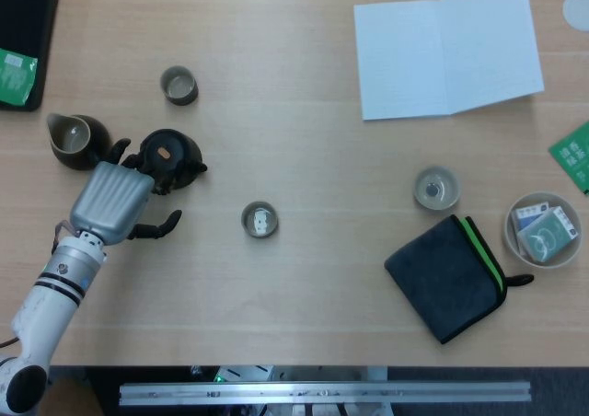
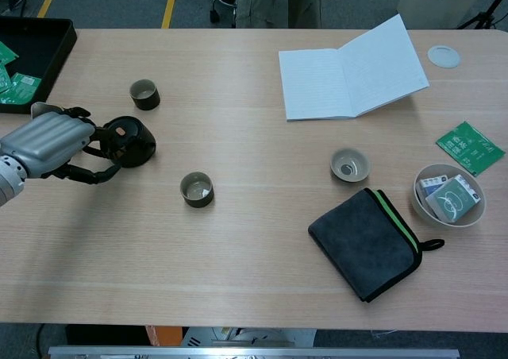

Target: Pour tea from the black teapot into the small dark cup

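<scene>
So the left hand (image 1: 112,202) is right up against the black teapot (image 1: 171,158), fingers curled around its near side and touching it, but honestly I can't tell if it has a real grip or is just resting there. The teapot sits upright on the table (image 1: 304,278), over on the left. There's one small dark cup (image 1: 179,85) just beyond it and another one (image 1: 259,220) off to its right, closer to the front edge. A small dark pitcher (image 1: 71,140) stands just left of the teapot. Right hand doesn't show in either view
</scene>
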